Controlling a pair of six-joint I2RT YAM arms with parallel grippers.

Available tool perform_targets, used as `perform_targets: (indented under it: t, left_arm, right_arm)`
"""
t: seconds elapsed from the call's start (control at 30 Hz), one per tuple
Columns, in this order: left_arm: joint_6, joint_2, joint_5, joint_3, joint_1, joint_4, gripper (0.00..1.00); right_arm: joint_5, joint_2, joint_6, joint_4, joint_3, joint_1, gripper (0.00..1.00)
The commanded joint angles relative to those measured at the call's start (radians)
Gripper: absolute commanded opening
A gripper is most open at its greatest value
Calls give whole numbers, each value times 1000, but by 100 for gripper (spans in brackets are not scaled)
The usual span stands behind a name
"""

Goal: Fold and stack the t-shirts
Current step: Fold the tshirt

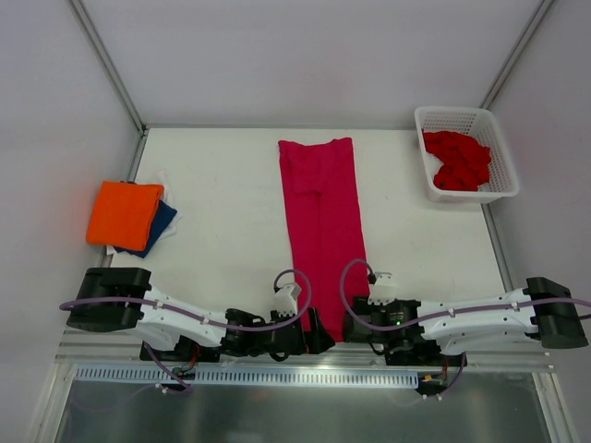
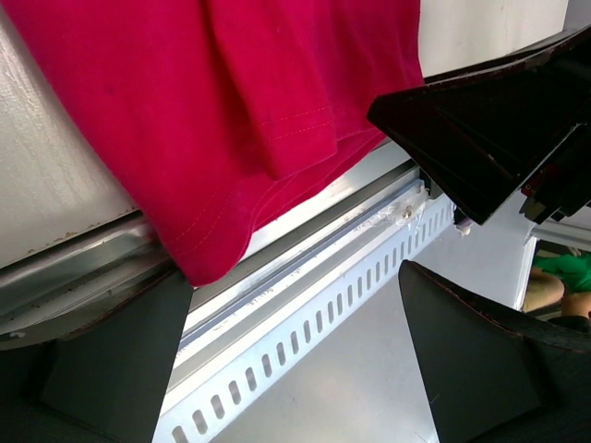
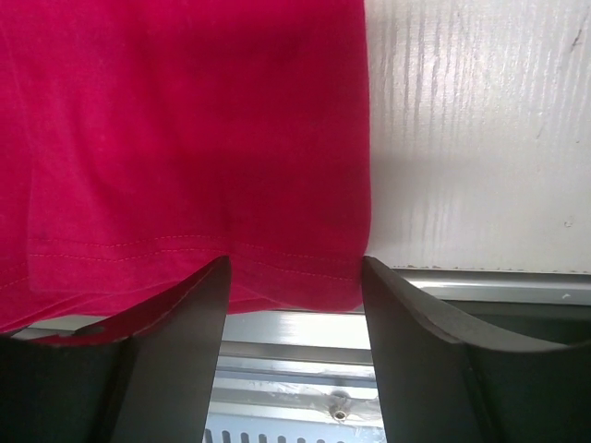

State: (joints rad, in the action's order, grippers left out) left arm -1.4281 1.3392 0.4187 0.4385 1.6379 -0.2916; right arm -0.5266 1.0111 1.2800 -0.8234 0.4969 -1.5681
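Overhead, the crimson-pink t-shirt (image 1: 320, 221) lies as a long strip on the desk (image 1: 222, 203). Only the wrist views reveal its hem overhanging the edge, with the left gripper (image 2: 291, 277) and right gripper (image 3: 295, 268) both spread.

I read this as a robotics lab test cell, not a home. Plain white panel walls (image 1: 305, 55) box in a white table (image 1: 222, 185). Bare aluminium struts (image 1: 106, 60) run up the corners, upper left and upper right. Slotted cable duct (image 1: 249, 375) along the bottom edge, metal rail (image 1: 102, 351) just above it.
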Motion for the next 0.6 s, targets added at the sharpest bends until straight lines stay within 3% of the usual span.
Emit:
perform_targets:
  t: [0.0,0.1,0.17,0.2,0.43,0.53,0.57]
  left_arm:
    - [-12,8,37,-3,13,103,96]
    - [-15,14,43,-3,13,114,93]
    - [-22,18,52,0,13,129,84]
    - [-22,26,55,3,13,134,74]
    - [-28,89,97,34,13,187,47]
    - [-35,124,97,45,11,195,24]
    - [-37,138,94,52,10,198,6]
  right_arm:
    - [4,6,50,10,22,-10,62]
    - [0,6,62,-3,20,-23,62]
    - [-3,7,79,-13,22,-32,62]
    - [-3,9,82,-19,20,-35,61]
    - [-3,29,85,-20,29,-44,38]
    - [-1,43,81,-14,32,-46,24]
    - [0,47,81,-10,31,-46,18]
